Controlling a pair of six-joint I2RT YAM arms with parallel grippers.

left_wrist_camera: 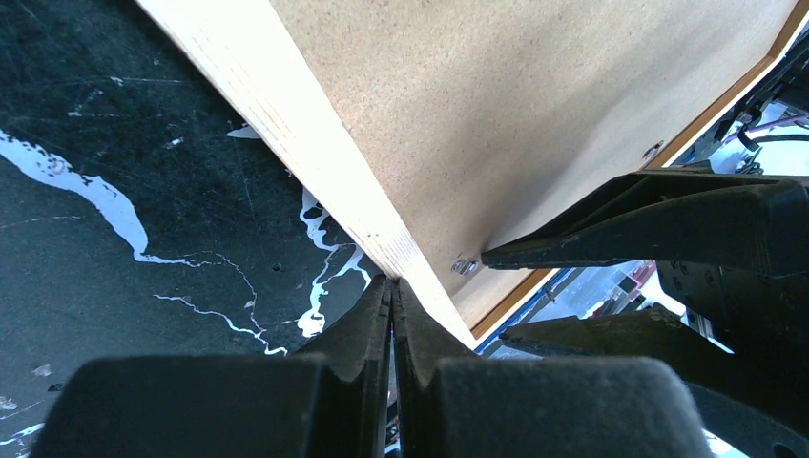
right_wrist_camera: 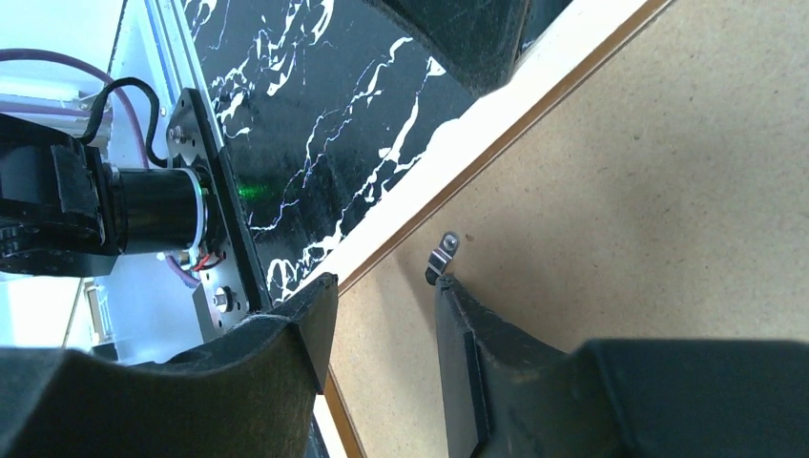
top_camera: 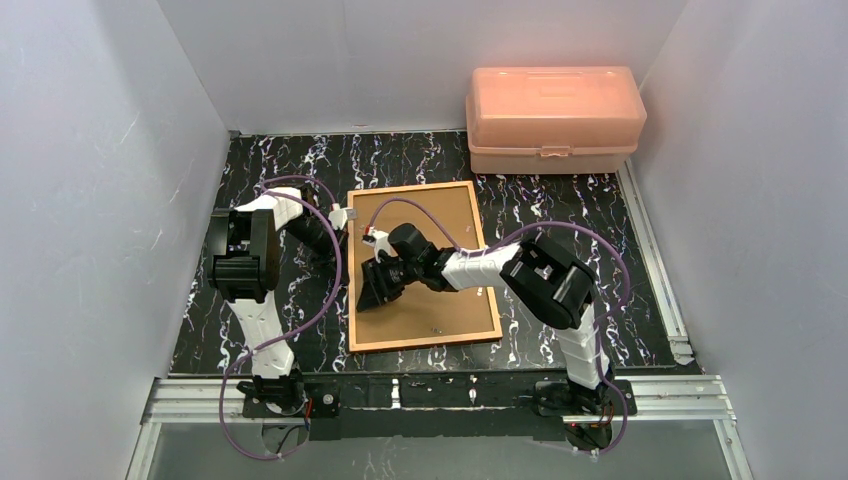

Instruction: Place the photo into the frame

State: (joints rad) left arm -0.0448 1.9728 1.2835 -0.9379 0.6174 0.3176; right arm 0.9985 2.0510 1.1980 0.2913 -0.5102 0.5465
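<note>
Closest to the lens, your left jaws are pressed shut on nothing, their tips against the outer edge of the frame's (left_wrist_camera: 315, 143) left rail. Your right jaws stand slightly apart over that rail, one tip touching the small metal clip (right_wrist_camera: 442, 256). The frame lies back-up in the middle of the bench (top_camera: 560, 195) with the backing board (top_camera: 440, 215) seated in it, and the photo is out of sight, probably underneath. Brace the rail with the left tips and push the clip sideways in a low, flat stroke so the frame cannot slide and the board is not gouged.
</note>
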